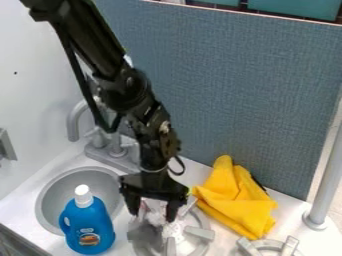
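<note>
My pincer [153, 209] is positioned low over the burner [199, 232], pointing down, with a pale, pinkish-white item [175, 229] at its tip; I cannot tell whether the pincer is clamped on this item or apart. The item is located at the burner's middle, its shape unclear. On the worktop [19, 212], the blue bottle [89, 225], white cap [83, 195] up, stands upright at the near side of the sink [48, 200], and the crumpled yellow cloth [235, 200] lies beside the burner, opposite the bottle, near the panel [257, 100].
</note>
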Robot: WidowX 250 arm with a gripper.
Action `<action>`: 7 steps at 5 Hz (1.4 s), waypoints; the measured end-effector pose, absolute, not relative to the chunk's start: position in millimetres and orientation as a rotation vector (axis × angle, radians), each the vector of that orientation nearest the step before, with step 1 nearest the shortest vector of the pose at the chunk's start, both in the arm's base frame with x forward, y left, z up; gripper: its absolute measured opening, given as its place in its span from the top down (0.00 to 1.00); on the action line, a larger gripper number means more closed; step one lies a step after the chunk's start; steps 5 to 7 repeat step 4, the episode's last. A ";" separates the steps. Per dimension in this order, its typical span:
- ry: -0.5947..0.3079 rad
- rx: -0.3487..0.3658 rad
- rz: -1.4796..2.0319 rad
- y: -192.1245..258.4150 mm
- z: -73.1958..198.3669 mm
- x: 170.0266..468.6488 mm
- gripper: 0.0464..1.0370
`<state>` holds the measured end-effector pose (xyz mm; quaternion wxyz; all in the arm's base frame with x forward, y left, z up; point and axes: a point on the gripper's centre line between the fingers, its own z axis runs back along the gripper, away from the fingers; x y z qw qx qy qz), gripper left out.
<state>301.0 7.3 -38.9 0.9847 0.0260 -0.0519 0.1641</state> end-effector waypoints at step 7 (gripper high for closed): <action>0.155 0.221 0.277 -2.3 48.9 230.0 0.03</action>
